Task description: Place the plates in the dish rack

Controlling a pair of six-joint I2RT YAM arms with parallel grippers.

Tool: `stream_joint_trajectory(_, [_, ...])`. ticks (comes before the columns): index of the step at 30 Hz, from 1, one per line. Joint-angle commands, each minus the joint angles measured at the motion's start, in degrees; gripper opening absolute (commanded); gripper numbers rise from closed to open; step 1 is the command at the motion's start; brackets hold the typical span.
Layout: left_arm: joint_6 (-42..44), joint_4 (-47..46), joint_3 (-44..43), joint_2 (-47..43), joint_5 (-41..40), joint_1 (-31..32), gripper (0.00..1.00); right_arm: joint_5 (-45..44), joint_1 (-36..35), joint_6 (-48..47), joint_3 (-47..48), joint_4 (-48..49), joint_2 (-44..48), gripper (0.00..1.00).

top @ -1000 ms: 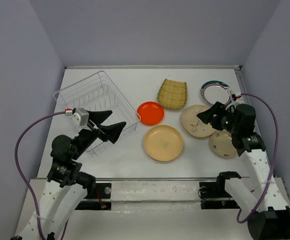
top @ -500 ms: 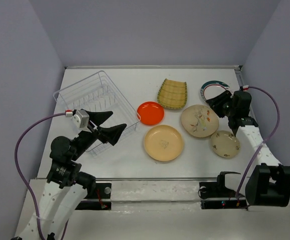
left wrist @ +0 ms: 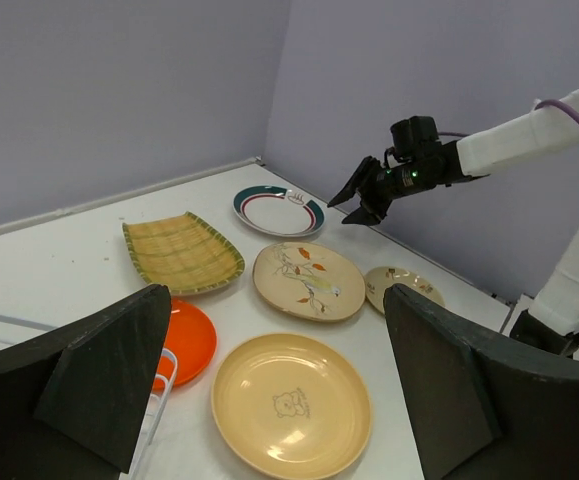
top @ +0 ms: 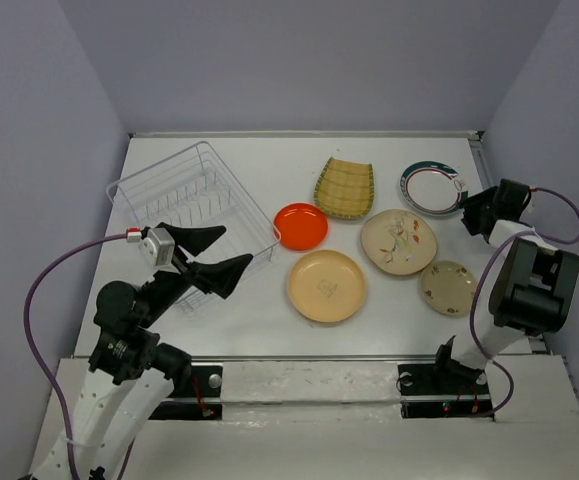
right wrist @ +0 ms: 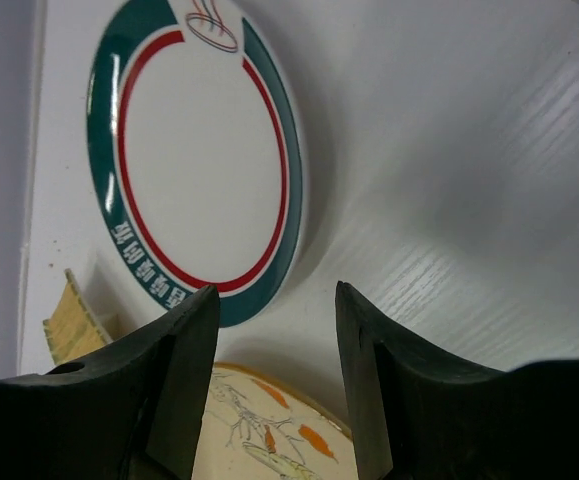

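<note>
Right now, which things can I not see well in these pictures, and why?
Rack: in the top view, its near side is partly hidden behind the left gripper. In the left wrist view, only a few wires show beside the left finger.
Green-rimmed plate: in the right wrist view, its far rim is cut off by the top edge.
Small plate: in the top view, its pattern is too small to read.
</note>
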State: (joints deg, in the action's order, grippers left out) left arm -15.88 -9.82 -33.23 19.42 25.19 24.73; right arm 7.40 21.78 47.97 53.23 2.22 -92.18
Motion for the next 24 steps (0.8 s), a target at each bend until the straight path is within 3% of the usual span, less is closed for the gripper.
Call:
stream_joint_trajectory(1, [1.0,-1.6,-2.6,-0.3,-0.3,0.8,0.99,-1.3,-0.2,1.4,4.0,6.5,-5.0,0.55])
stream_joint_trajectory(7, [0.8,-1.8,-2.5,-0.3,-1.5,0.8,0.99,-2.2,0.4,3.3,6.3,7.7,-11.7,0.53])
stream_joint_trajectory(18, [1.3,-1.8,-2.3,1.5,-2.6,0.7,0.99,7.5,0.4,6.6,9.8,16.0,-24.5,0.46])
stream_joint_trajectory(22, [1.4,-1.8,-2.2,1.5,-3.7,0.1,0.99,7.8,0.4,7.9,9.6,18.9,-25.4,0.14])
stream_joint_trajectory(24, [1.0,-1.8,-2.2,1.8,-4.4,0.1,0.99,5.5,0.4,7.1,9.1,19.0,-22.5,0.07])
